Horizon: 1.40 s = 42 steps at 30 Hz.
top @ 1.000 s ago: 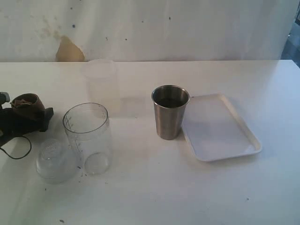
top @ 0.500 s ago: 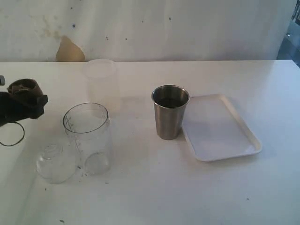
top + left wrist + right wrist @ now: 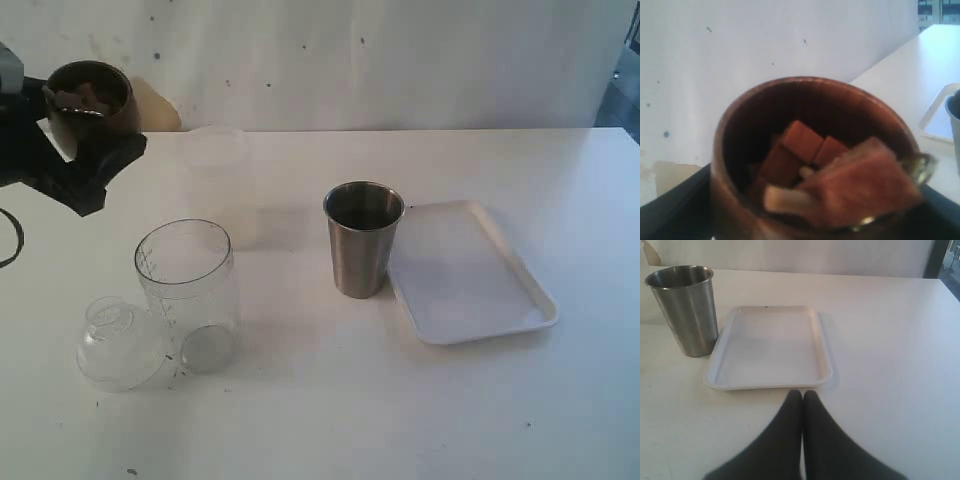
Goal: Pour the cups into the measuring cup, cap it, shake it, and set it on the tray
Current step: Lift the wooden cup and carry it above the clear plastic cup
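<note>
Aloft, wooden cup (image 3: 92, 97) in left claw (image 3: 86, 135)

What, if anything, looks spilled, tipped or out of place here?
Nothing is spilled. The measuring cup, steel tumbler and frosted cup stand upright, and the wooden cup, held in the air, has its brown pieces inside. Only small blemishes: dark specks on the table by the measuring cup and a brown stain on the wall.

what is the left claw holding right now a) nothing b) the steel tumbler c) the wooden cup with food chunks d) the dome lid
c, the left claw grips the brown wooden cup, reddish-brown chunks showing inside it; the steel tumbler stands on the table.
</note>
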Each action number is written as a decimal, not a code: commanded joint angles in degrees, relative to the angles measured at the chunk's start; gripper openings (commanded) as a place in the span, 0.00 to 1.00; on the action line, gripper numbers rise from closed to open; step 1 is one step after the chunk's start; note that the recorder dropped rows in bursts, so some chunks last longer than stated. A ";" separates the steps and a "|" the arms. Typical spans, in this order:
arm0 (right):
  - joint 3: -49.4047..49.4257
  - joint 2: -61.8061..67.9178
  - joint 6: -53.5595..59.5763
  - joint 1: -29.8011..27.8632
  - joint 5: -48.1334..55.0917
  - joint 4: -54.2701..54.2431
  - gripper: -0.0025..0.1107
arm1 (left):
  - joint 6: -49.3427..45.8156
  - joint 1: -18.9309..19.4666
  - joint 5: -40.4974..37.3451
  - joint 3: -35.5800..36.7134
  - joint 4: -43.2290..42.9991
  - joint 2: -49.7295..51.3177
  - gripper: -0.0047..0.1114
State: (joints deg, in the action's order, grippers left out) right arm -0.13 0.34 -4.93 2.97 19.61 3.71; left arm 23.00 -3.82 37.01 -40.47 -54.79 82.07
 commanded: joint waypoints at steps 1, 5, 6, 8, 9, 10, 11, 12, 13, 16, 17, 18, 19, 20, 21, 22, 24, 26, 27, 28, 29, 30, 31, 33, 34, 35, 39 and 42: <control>0.13 -0.34 0.15 -0.11 -0.33 0.37 0.02 | -5.41 -1.51 -2.03 -0.27 -2.29 -1.41 0.04; 0.13 -0.34 0.15 -0.11 -0.33 0.37 0.02 | -4.64 -1.51 -1.91 -0.27 -8.12 -1.41 0.04; 0.13 -0.34 0.15 -0.11 -0.33 0.37 0.02 | -4.35 -1.51 -1.91 -0.27 -9.26 -1.41 0.04; 0.13 -0.34 0.15 -0.11 -0.33 0.37 0.02 | -3.63 -1.51 -1.77 -0.27 -12.32 -1.41 0.04; 0.13 -0.34 0.15 -0.11 -0.33 0.37 0.02 | -3.63 -1.51 -1.66 -0.27 -13.72 -1.41 0.04; 0.13 -0.34 0.15 -0.11 -0.33 0.37 0.02 | -3.53 -1.51 -1.66 -0.27 -15.11 -1.41 0.04; 0.13 -0.34 0.15 -0.11 -0.33 0.37 0.02 | -3.53 -1.51 -1.66 -0.27 -16.22 -1.41 0.04; 0.13 -0.34 0.15 -0.11 -0.33 0.37 0.02 | -3.28 -1.51 -1.66 -0.27 -16.84 -1.41 0.04; 0.13 -0.34 0.15 -0.11 -0.33 0.37 0.02 | -1.38 -1.51 -1.97 -0.27 -16.72 -1.41 0.04; 0.13 -0.34 0.15 -0.11 -0.33 0.37 0.02 | 0.84 -3.19 -7.37 -0.27 -11.02 -1.41 0.04; 0.13 -0.34 0.15 -0.11 -0.33 0.37 0.02 | -1.18 -3.83 -7.87 -0.37 -10.04 -1.41 0.04; 0.13 -0.34 0.15 -0.11 -0.33 0.37 0.02 | -3.48 -4.45 -7.87 -0.37 -9.87 -1.41 0.04; 0.13 -0.34 0.15 -0.11 -0.33 0.37 0.02 | -5.46 -5.00 -7.87 -0.37 -9.87 -1.41 0.04; 0.13 -0.34 0.15 -0.11 -0.33 0.37 0.02 | -6.63 -5.61 -7.98 -0.37 -9.75 -1.41 0.04; 0.13 -0.34 0.15 -0.11 -0.33 0.37 0.02 | -7.67 -6.21 -8.24 -0.37 -9.09 -1.41 0.04; 0.13 -0.34 0.15 -0.11 -0.33 0.37 0.02 | -8.14 -6.23 -8.24 -0.37 -8.59 -1.41 0.04; 0.13 -0.34 0.15 -0.11 -0.33 0.37 0.02 | -10.53 -6.23 -8.24 -0.37 -7.25 -1.41 0.04; 0.13 -0.34 0.15 -0.11 -0.33 0.37 0.02 | -17.05 -6.23 -8.34 -0.37 -6.86 -1.41 0.04; 0.13 -0.34 0.15 -0.11 -0.33 0.37 0.02 | -18.66 -6.23 -8.21 -0.37 -6.86 -1.41 0.04; 0.13 -0.34 0.15 -0.11 -0.33 0.37 0.02 | -21.10 -6.23 -7.91 -0.37 -6.86 -1.41 0.04; 0.13 -0.34 0.15 -0.11 -0.33 0.37 0.02 | -22.08 -6.23 -7.91 -0.37 -6.86 -1.41 0.04; 0.13 -0.34 0.15 -0.11 -0.33 0.37 0.02 | -22.59 -6.23 -7.91 -0.37 -6.86 -1.41 0.04; 0.13 -0.34 0.15 -0.11 -0.33 0.37 0.02 | -23.66 -6.23 -7.91 -0.37 -6.86 -1.41 0.04; 0.13 -0.34 0.15 -0.11 -0.33 0.37 0.02 | -24.07 -6.23 -5.98 -0.37 -5.62 -1.41 0.04; 0.13 -0.34 0.15 -0.11 -0.33 0.37 0.02 | -24.18 -6.51 -5.40 -0.37 -4.42 -1.41 0.04; 0.13 -0.34 0.15 -0.11 -0.33 0.37 0.02 | -24.42 -6.81 -5.27 -0.37 -2.83 -1.41 0.04; 0.13 -0.34 0.15 -0.11 -0.33 0.37 0.02 | -27.98 -7.28 -2.85 -0.37 -0.50 -0.41 0.04; 0.13 -0.34 0.15 -0.11 -0.33 0.37 0.02 | -30.53 -7.28 -2.09 -0.37 -0.39 1.49 0.04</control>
State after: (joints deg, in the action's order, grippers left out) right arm -0.13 0.34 -4.93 2.97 19.61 3.71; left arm -5.76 -10.87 33.40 -40.47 -57.10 82.73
